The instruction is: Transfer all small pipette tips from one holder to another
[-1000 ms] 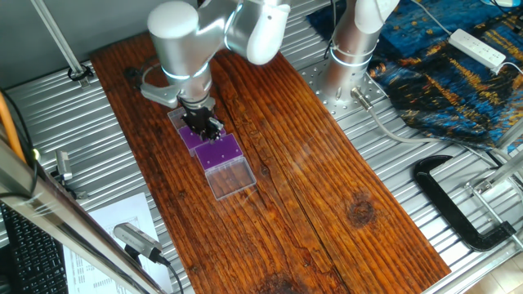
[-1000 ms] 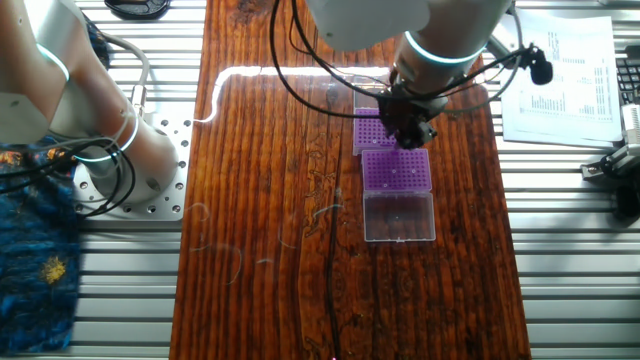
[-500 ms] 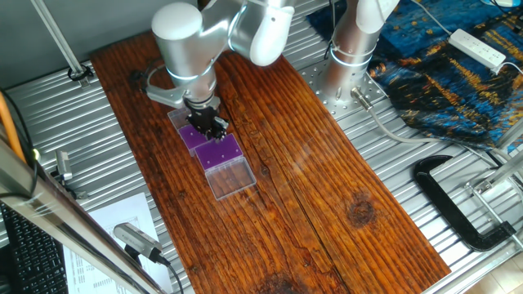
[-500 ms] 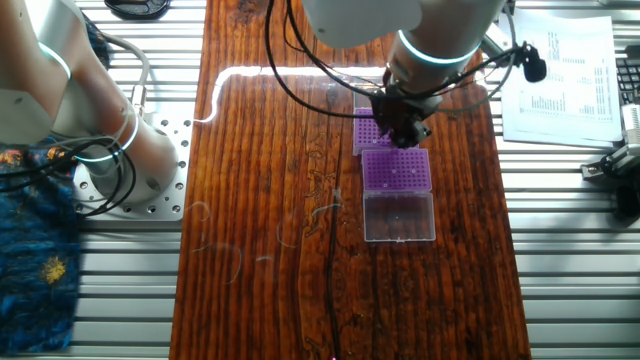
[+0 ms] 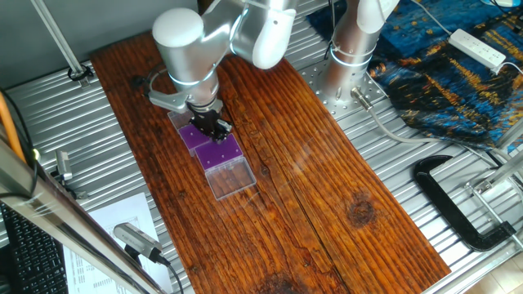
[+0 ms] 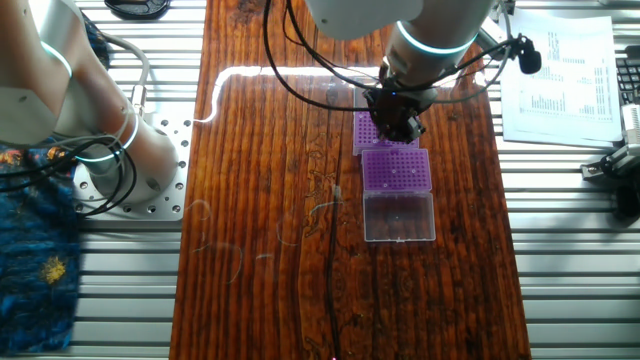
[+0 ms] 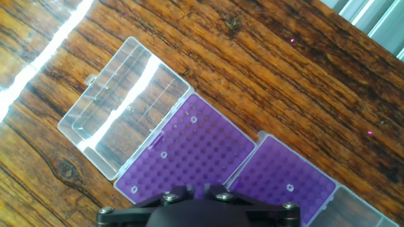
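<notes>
Two purple holders stand side by side on the wooden board. In the hand view the left holder [image 7: 189, 151] carries several small pipette tips [image 7: 194, 118] as pale dots, and its clear lid [image 7: 120, 101] lies open. The right holder [image 7: 278, 176] shows one tip [image 7: 290, 187]. My gripper [image 7: 199, 188] hovers over the seam between the holders, jaws close together, its tips hidden under the hand. In the fixed views the gripper [image 5: 214, 126] [image 6: 397, 125] is above the far holder [image 6: 364, 133], next to the near holder [image 6: 397, 170]. I cannot see whether a tip is held.
The near holder's clear lid [image 6: 400, 215] lies open toward the board's front. A second arm base [image 5: 351, 57] stands on the metal table. A black clamp [image 5: 458, 204] and paper sheets [image 6: 560, 70] lie off the board.
The gripper has shifted a little from the near holder's edge toward the far holder. The holders have not moved.
</notes>
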### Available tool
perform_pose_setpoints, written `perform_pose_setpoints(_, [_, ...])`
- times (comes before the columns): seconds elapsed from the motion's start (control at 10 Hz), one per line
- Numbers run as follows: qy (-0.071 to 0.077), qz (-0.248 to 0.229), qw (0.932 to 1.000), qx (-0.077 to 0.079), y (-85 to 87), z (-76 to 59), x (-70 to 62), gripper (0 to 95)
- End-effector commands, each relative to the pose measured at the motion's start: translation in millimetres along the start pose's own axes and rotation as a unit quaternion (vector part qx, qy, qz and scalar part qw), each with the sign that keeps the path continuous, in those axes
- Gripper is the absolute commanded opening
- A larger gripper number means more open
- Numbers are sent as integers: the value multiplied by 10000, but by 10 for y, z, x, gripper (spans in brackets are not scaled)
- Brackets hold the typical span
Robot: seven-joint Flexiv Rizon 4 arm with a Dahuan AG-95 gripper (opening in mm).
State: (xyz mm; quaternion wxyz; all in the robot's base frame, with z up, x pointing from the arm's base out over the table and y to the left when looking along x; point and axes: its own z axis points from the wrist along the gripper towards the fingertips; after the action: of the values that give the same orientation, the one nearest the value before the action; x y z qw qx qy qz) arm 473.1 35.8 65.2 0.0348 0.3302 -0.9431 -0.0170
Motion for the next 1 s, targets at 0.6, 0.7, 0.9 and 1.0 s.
perform_pose_setpoints(0.6, [56, 38, 10000, 33, 49, 23, 73, 190])
perform_pose_setpoints(0.7, [61, 44, 10000, 38, 52, 31, 77, 0])
perform_pose_setpoints(0.9, [63, 52, 10000, 42, 52, 41, 78, 0])
perform_pose_setpoints(1.0, [60, 62, 10000, 43, 51, 49, 79, 0])
